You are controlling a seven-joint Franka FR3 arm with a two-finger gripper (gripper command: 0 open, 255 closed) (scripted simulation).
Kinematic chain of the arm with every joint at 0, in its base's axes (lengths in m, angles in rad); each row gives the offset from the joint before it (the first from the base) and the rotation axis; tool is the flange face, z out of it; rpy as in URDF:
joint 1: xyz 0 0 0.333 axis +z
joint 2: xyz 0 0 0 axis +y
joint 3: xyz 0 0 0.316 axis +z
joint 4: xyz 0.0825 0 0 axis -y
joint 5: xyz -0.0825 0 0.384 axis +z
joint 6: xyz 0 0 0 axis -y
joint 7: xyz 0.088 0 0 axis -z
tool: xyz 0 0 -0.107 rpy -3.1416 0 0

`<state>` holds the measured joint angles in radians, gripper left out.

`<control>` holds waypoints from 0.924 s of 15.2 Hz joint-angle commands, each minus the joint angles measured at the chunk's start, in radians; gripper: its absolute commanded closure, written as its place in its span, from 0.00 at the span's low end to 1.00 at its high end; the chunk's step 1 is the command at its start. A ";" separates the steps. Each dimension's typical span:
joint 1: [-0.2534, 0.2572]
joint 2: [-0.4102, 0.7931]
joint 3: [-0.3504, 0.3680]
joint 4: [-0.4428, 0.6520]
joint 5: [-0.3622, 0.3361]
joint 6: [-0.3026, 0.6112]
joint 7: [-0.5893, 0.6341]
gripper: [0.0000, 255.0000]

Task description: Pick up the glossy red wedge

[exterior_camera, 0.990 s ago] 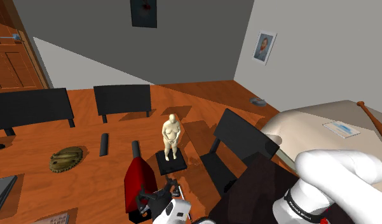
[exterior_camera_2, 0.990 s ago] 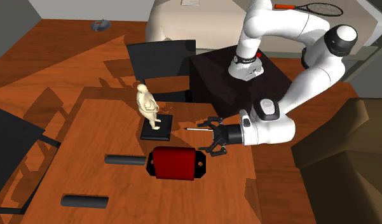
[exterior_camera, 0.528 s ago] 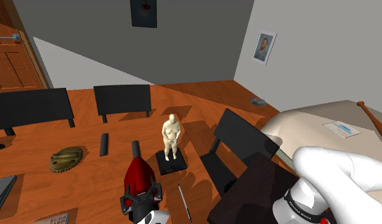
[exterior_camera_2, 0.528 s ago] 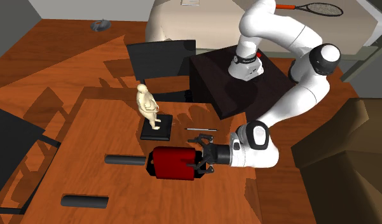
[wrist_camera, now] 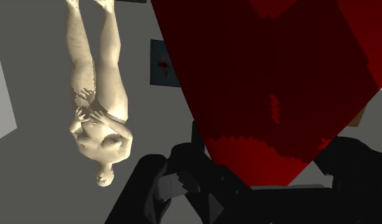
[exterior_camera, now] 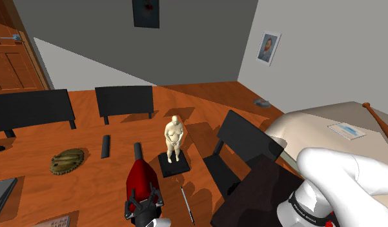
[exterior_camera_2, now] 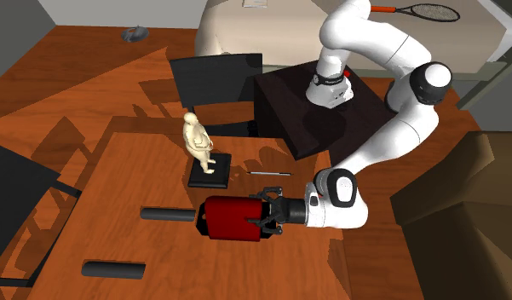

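I see the red wedge (exterior_camera_2: 232, 217) lying on its side on the wooden table (exterior_camera_2: 135, 170), in front of the pale statue (exterior_camera_2: 197, 141), which stands upright on a dark square base. The claw (exterior_camera_2: 267, 217) is low over the table, turned sideways, right at the end of the wedge nearest the arm. In the wrist view the red surface is very close in front of the camera. I cannot tell if the claw is open around the wedge or closed on it. A short black cylinder (exterior_camera_2: 167, 214) lies just beside the wedge's other end. A thin grey rod (exterior_camera_2: 269, 173) lies on the table near the statue's base.
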<state>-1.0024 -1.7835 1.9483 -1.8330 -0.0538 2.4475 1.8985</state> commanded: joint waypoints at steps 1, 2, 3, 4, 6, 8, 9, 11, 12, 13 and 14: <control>0.000 0.000 0.003 0.000 -0.002 -0.001 0.003 1.00; 0.000 0.000 0.003 0.001 -0.002 -0.001 0.003 1.00; -0.001 0.000 0.002 0.001 -0.002 0.000 0.003 1.00; -0.001 0.000 0.002 0.001 -0.003 0.000 0.003 1.00; -0.001 0.000 0.002 0.000 -0.002 0.000 0.003 1.00; -0.002 0.000 0.002 0.001 -0.002 0.000 0.003 1.00; -0.002 0.000 0.002 0.003 -0.003 -0.002 0.003 1.00; 0.005 0.014 -0.008 -0.016 -0.007 0.006 -0.009 1.00; 0.009 0.021 -0.013 -0.026 -0.009 0.010 -0.015 1.00; 0.012 0.028 -0.019 -0.035 -0.011 0.014 -0.021 1.00; 0.015 0.035 -0.024 -0.044 -0.013 0.018 -0.028 1.00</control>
<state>-0.9910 -1.7570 1.9320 -1.8661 -0.0636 2.4610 1.8782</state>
